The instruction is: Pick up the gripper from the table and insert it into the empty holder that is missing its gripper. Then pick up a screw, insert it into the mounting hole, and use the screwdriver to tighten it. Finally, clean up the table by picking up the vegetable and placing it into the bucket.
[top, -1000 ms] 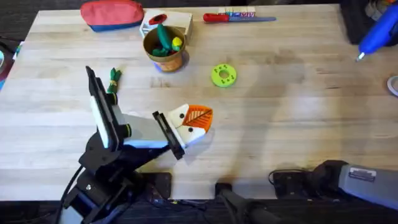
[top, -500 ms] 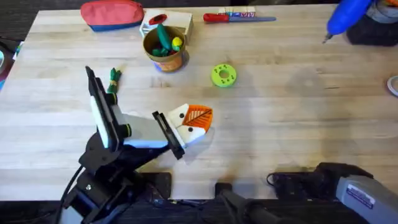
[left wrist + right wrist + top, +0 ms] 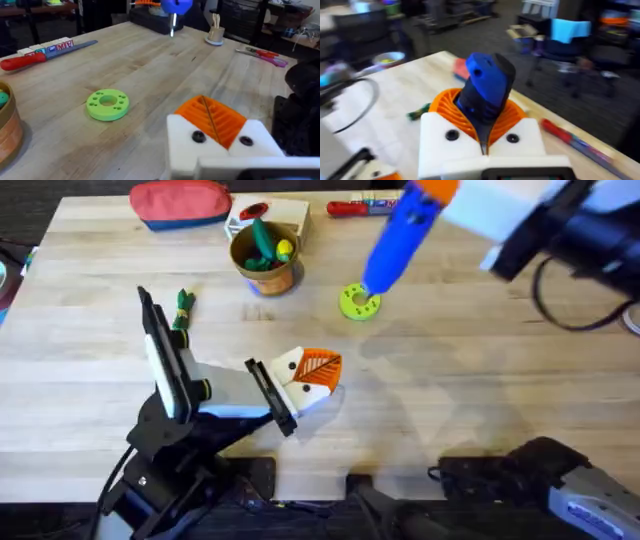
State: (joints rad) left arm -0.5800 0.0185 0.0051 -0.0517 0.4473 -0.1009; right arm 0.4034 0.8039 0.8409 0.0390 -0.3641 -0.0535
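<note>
Since the earlier frames the right gripper [image 3: 482,131] has swung in from the far right, carrying the screwdriver [image 3: 398,238] leftward until its bit hangs over the green ring [image 3: 360,301]. From the left: the vegetable [image 3: 182,308] lies on the table [image 3: 480,380] far of the left arm. The bucket [image 3: 265,260], right of it, holds toys. The left gripper [image 3: 312,375] rests mid-table, its orange pads pressed together on nothing. The right gripper's pads are clamped around the blue screwdriver's body. The red-handled knife [image 3: 350,208] lies along the far edge.
</note>
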